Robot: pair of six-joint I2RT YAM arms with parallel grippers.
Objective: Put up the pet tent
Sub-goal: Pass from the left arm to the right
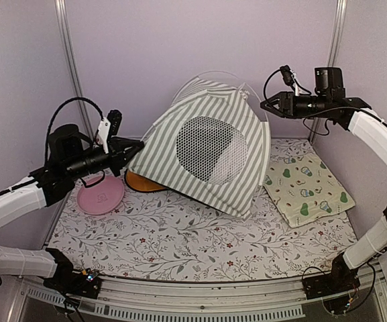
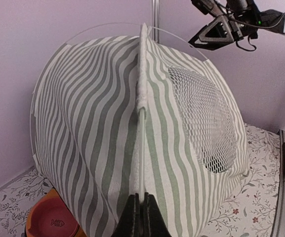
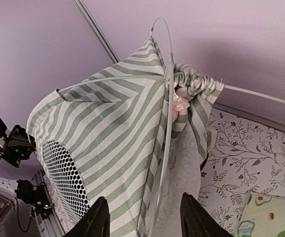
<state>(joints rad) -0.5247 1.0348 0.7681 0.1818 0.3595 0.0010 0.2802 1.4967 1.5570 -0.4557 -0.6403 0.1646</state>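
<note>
Floral-print tabletop (image 1: 180,245) — lilac walls (image 1: 146,40) behind pet tent (image 1: 206,154).

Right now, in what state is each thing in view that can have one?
pet tent, half raised, leaning, its poles bowed.
left tool, shut on a thin white pole of the tent.
right tool, open, a tent pole in the gap, not gripped.
orange bowl, upright, partly under the tent.
pink dish, lying flat, uncovered.
avocado mat, lying flat beside the tent.
</note>
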